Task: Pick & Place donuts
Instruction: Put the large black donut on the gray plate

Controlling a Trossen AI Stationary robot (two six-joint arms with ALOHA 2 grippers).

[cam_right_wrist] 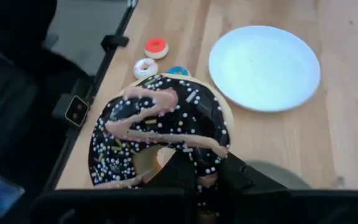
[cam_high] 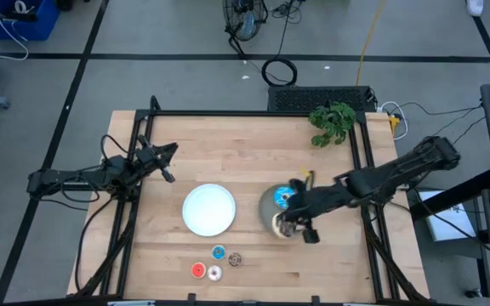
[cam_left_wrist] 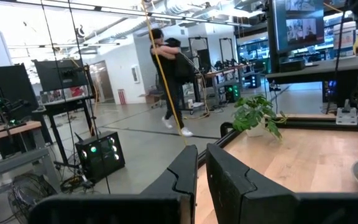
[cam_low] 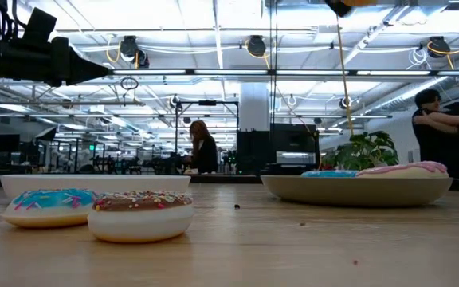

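While clamped: choc-brown sprinkled donut (cam_right_wrist: 160,134), prob. pink-drizzled

Near the white plate (cam_high: 208,209) lie four tiny donuts (cam_high: 218,252); the grey plate (cam_high: 268,202) carries two larger donuts (cam_high: 282,199).

Legible text, labels, brands, numbers, signs: none readable on any item, surface or screen in view.

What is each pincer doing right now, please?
Left pincer: slightly open, holding nothing, raised at the table's left edge.
Right pincer: shut on the brown sprinkled donut, above the grey plate.
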